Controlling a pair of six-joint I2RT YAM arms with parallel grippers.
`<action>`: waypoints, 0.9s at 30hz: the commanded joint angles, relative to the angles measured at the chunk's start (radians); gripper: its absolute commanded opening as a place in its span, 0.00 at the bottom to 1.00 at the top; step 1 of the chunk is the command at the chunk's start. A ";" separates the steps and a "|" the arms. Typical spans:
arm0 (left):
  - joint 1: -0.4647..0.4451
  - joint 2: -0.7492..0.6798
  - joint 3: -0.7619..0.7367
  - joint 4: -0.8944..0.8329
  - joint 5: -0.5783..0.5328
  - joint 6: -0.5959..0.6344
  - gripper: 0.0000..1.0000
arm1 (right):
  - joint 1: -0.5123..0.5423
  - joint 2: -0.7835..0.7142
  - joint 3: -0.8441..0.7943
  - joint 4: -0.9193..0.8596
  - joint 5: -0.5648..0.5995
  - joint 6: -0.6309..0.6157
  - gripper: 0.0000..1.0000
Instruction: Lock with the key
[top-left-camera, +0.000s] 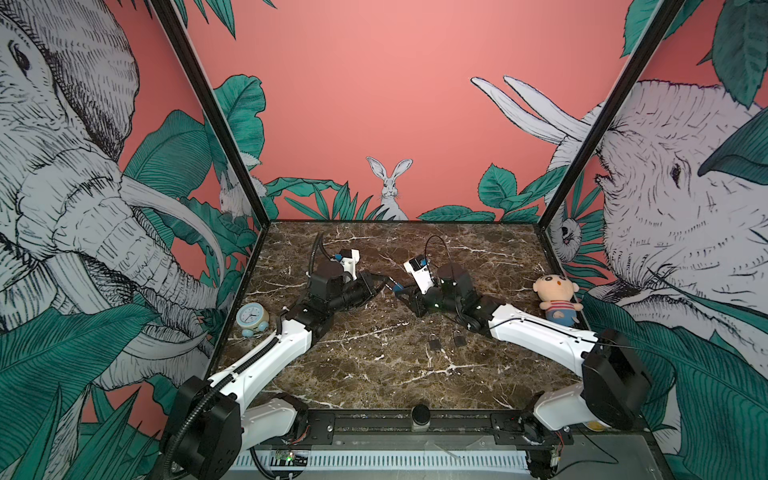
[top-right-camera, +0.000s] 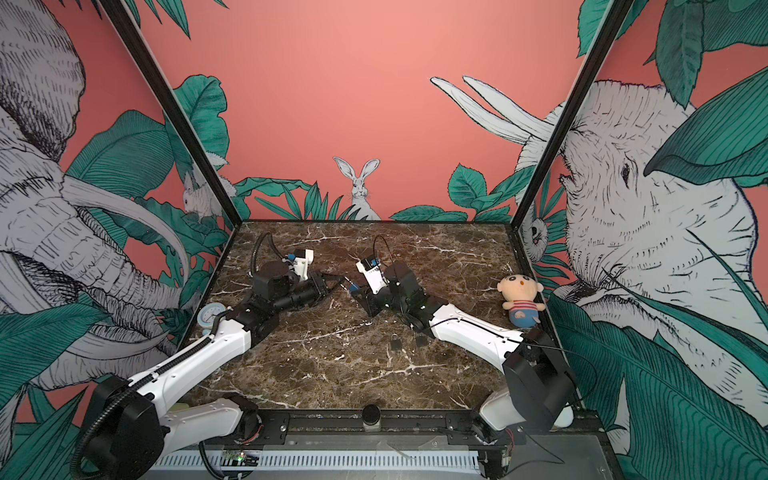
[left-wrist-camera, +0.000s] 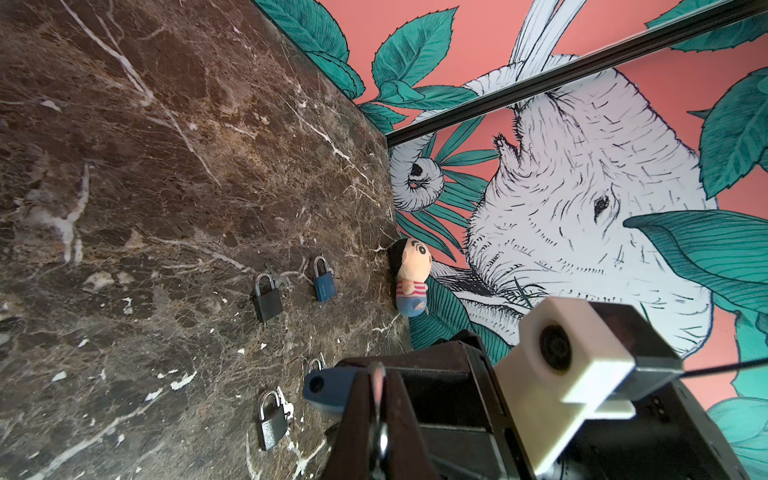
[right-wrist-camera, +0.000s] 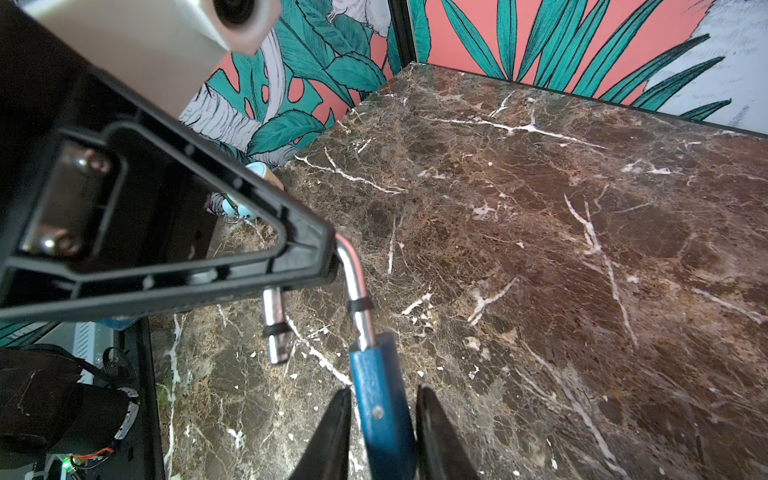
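A blue padlock (right-wrist-camera: 380, 399) hangs above the marble table (top-left-camera: 374, 374) between my two grippers, with its steel shackle (right-wrist-camera: 353, 274) swung open. The shackle's free leg (right-wrist-camera: 275, 332) is out of the body. My left gripper (left-wrist-camera: 377, 370) is shut on the bend of the shackle, and the blue body (left-wrist-camera: 328, 386) shows just beyond its fingers. My right gripper (right-wrist-camera: 382, 395) is part open around the blue body, one finger on each flat side. Both top views show the grippers meeting at mid-table around the padlock (top-left-camera: 397, 286) (top-right-camera: 353, 287). A small silver key (left-wrist-camera: 286, 406) lies against a grey padlock (left-wrist-camera: 272, 419).
A dark padlock (top-left-camera: 434, 344) and another (top-left-camera: 459, 338) lie on the table nearer the front. The left wrist view shows a third, half-hidden padlock (left-wrist-camera: 316, 365). A pale blue alarm clock (top-left-camera: 252, 318) stands by the left wall and a plush doll (top-left-camera: 557, 297) by the right wall.
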 joint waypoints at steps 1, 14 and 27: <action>-0.007 -0.009 0.041 0.031 0.017 0.001 0.00 | 0.006 0.010 0.035 0.043 0.001 0.000 0.29; -0.006 -0.017 0.038 0.032 0.017 0.000 0.00 | 0.007 0.020 0.041 0.040 0.001 0.009 0.18; -0.006 -0.031 0.034 -0.021 0.022 0.057 0.00 | -0.004 0.018 0.055 0.014 -0.040 0.052 0.00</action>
